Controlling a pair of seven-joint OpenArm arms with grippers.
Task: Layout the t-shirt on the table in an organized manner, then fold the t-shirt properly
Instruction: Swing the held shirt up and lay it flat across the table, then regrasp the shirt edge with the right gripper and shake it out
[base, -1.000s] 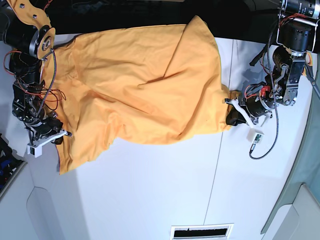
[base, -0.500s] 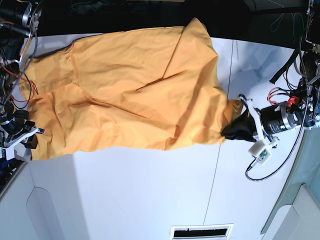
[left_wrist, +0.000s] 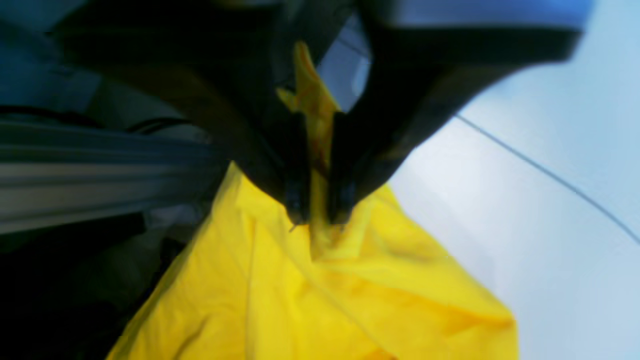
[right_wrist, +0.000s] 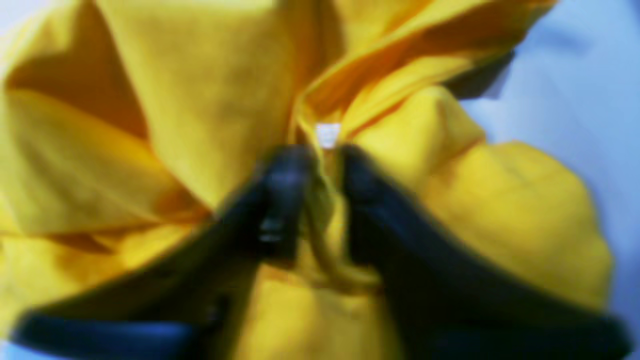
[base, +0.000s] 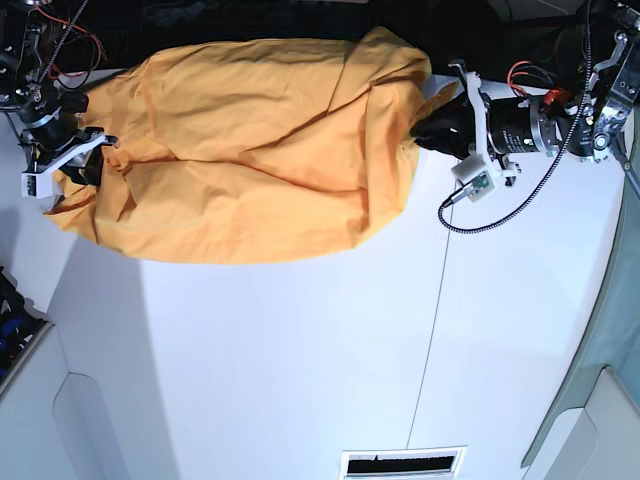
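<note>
The orange-yellow t-shirt (base: 250, 150) hangs stretched between my two grippers across the far part of the white table (base: 300, 360). My left gripper (base: 425, 130), on the right of the base view, is shut on one edge of the t-shirt (left_wrist: 320, 280); the left wrist view shows cloth pinched between its black fingers (left_wrist: 295, 165). My right gripper (base: 85, 165), on the left of the base view, is shut on the other end of the t-shirt (right_wrist: 210, 100). A small white tag (right_wrist: 327, 134) shows just beyond its fingertips (right_wrist: 282, 195).
A thin dark seam line (base: 432, 330) runs down the table right of centre. A vent slot (base: 400, 464) sits at the near edge. Cables (base: 500, 210) loop under the left arm. Dark space lies beyond the table's far edge (base: 250, 25).
Both grippers have moved toward the far side of the table, carrying the t-shirt with them. The shirt's lower edge has lifted away from the table's middle and its folds have shifted.
</note>
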